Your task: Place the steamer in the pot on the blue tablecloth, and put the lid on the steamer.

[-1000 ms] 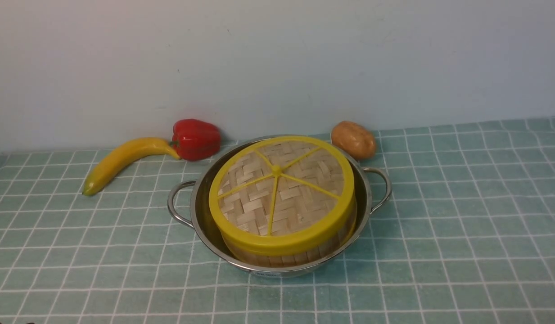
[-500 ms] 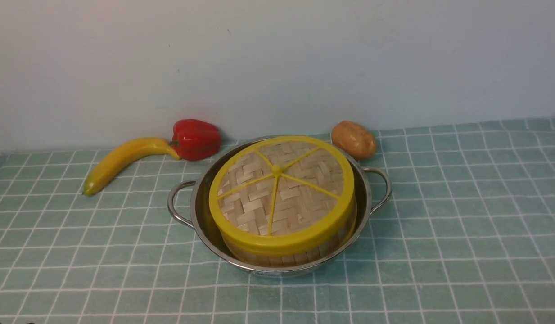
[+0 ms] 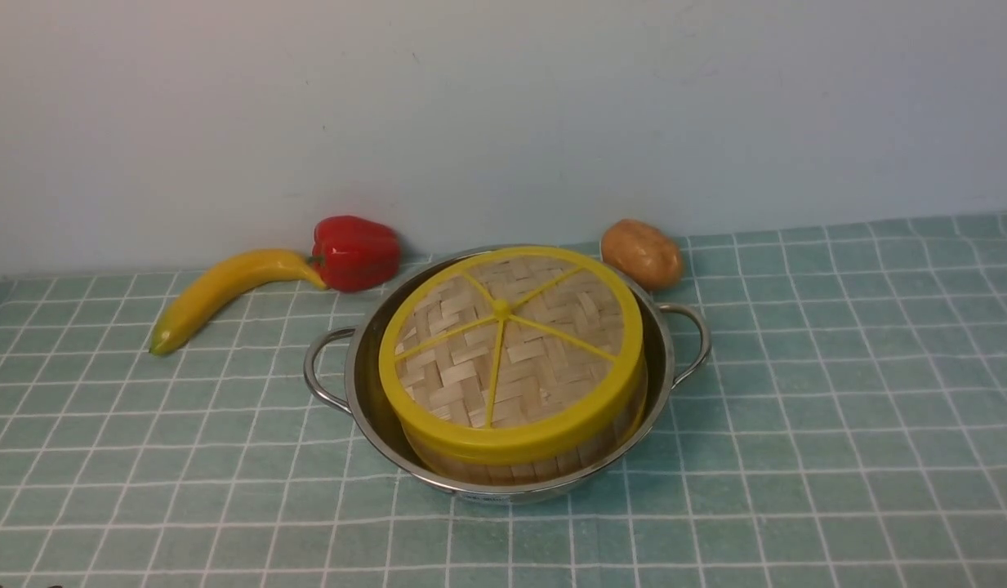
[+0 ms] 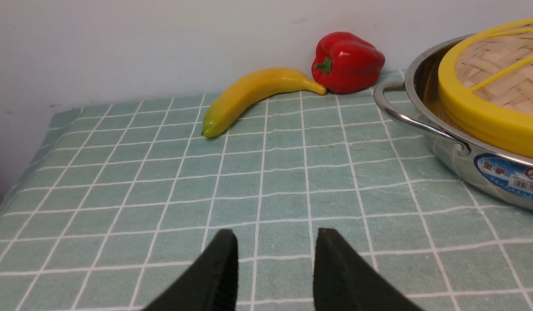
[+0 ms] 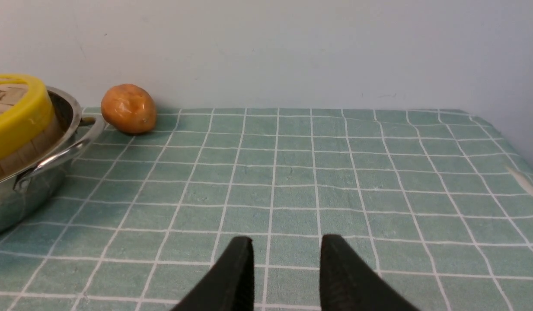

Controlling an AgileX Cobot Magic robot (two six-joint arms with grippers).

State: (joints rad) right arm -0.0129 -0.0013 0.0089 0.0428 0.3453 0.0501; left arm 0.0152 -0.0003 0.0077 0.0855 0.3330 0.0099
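Lid (image 3: 510, 351) sits on the steamer (image 3: 519, 464) in the pot (image 3: 364, 392), frame centre; my left claw (image 4: 275, 242) and right claw (image 5: 285, 248) hang released, empty, well apart from it.

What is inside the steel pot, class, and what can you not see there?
The steamer stands inside the pot, with the lid resting on top. The lid covers the steamer's inside, so any contents are hidden, as is the pot's bottom.
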